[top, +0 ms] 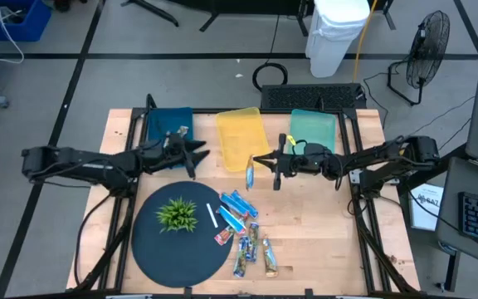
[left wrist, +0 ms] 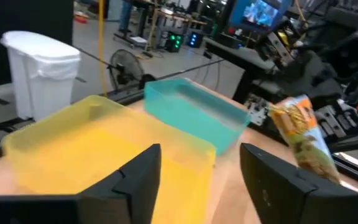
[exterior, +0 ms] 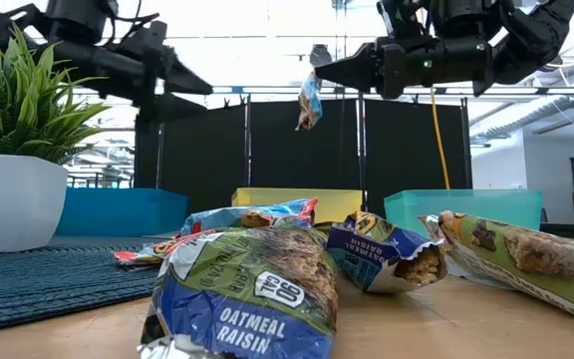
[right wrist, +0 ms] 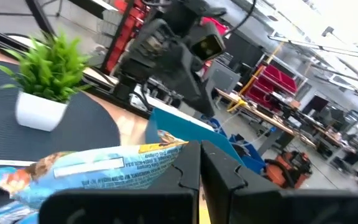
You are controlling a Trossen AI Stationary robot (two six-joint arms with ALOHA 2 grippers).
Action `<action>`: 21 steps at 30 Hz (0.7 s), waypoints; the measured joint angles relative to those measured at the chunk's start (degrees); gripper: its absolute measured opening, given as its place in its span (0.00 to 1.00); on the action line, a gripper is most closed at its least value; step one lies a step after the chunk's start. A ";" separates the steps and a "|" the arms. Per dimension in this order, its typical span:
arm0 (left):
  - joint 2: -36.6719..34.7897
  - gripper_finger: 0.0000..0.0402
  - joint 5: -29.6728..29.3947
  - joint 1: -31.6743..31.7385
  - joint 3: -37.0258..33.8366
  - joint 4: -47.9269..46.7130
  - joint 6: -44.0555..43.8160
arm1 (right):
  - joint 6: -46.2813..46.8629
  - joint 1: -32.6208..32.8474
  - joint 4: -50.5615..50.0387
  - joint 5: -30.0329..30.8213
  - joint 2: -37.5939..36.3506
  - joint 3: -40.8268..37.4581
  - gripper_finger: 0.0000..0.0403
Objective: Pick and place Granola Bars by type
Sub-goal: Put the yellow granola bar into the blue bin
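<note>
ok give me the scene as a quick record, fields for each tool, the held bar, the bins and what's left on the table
left tool: open, empty, raised near the blue bin
right tool: shut on a granola bar, held in the air beside the yellow bin
teal bin: nothing visible inside
remaining bars: loose pile by the edge of the dark round mat
plant: upright on the mat

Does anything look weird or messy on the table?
The granola bars lie in a jumbled heap by the round dark mat, some overlapping, one already in the blue bin. One bar dangles in the air from the right gripper near the yellow bin. Nothing looks spilled or broken.
</note>
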 joint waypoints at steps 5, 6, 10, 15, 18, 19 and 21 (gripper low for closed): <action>8.58 0.73 0.04 -1.91 5.17 2.18 -2.57 | -0.34 -1.76 0.00 0.02 0.00 0.00 0.00; 10.03 0.75 0.08 -2.18 6.41 2.03 -3.59 | -0.74 -2.28 0.01 0.11 0.01 0.00 0.00; 16.12 0.81 0.05 -3.70 12.29 2.03 -5.43 | -1.36 -4.70 0.22 0.31 0.02 0.00 0.00; 23.19 0.81 0.17 -6.53 20.23 1.92 -0.05 | -0.17 -6.56 2.26 0.44 0.02 0.00 0.00; 25.76 0.79 0.19 -7.65 24.25 1.74 2.59 | 0.00 -6.82 2.49 0.46 0.02 0.00 0.00; 26.38 0.78 0.09 -7.85 25.20 1.38 2.72 | 0.02 -6.82 2.47 0.44 0.02 0.00 0.00; 27.62 0.76 0.06 -7.87 27.27 0.64 1.33 | 0.07 -6.82 2.47 0.44 0.02 0.00 0.00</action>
